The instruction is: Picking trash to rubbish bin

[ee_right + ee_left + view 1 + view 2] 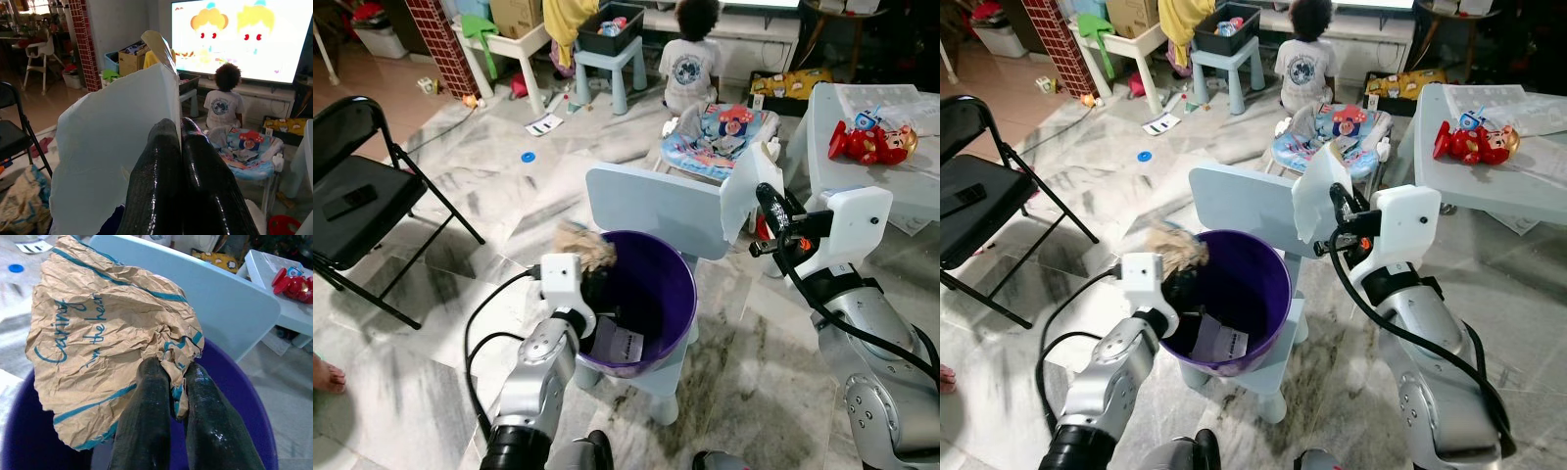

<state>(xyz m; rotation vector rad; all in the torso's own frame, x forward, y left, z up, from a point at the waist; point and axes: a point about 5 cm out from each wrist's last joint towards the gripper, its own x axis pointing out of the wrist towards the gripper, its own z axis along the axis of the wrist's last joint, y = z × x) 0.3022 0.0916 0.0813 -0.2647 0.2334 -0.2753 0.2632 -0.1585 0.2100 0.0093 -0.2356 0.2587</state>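
A purple bin (pixel 656 294) sits on a pale blue child's chair (pixel 656 211) in front of me. My left gripper (pixel 595 284) hangs over the bin's left rim, shut on a crumpled brown paper bag (pixel 107 333) with teal writing. That bag (pixel 585 245) sticks up above the rim. My right gripper (pixel 766 201) is raised to the right of the bin, above the chair back, shut on a white sheet of paper (pixel 117 147). A slip of paper (pixel 622 345) lies inside the bin.
A black folding chair (pixel 357 201) stands at the left. A pale table (pixel 871 127) with a red toy (pixel 871 142) is at the right. A child (pixel 690 54) sits on the floor ahead beside a baby bouncer (pixel 720 132). A bare foot (pixel 325 375) shows at left.
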